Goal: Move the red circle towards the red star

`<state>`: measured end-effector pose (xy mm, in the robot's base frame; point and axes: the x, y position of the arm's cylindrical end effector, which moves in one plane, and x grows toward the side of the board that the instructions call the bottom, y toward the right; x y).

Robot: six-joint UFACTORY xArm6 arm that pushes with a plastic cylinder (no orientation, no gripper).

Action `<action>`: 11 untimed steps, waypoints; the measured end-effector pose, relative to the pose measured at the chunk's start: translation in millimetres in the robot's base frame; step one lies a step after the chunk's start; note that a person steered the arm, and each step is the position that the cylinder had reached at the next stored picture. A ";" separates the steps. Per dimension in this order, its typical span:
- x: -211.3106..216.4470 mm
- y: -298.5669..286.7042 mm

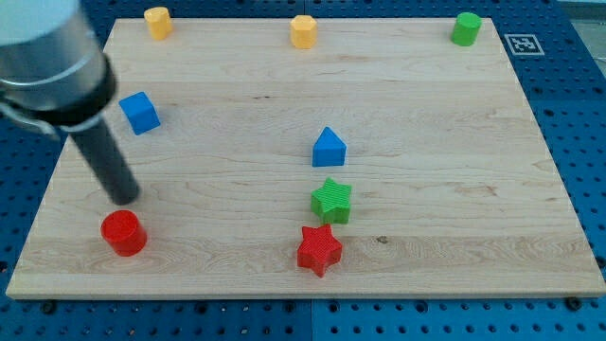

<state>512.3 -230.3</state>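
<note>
The red circle (123,233) is a short red cylinder near the board's bottom left. The red star (319,250) lies near the bottom middle, well to the circle's right. My tip (122,197) is the lower end of the dark rod that comes down from the view's top left. It stands just above the red circle in the view, very close to its top edge; I cannot tell whether it touches.
A green star (331,200) sits just above the red star. A blue triangular block (329,147) is above that. A blue cube (140,112) is at the left. Two yellow blocks (157,21) (303,30) and a green cylinder (465,28) line the wooden board's (454,189) top edge.
</note>
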 end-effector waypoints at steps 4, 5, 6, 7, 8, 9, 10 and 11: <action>56.2 -12.4; 56.3 11.8; 56.3 29.9; 58.2 29.9; 62.3 38.8; 72.8 58.7; 83.3 73.1; 86.9 90.1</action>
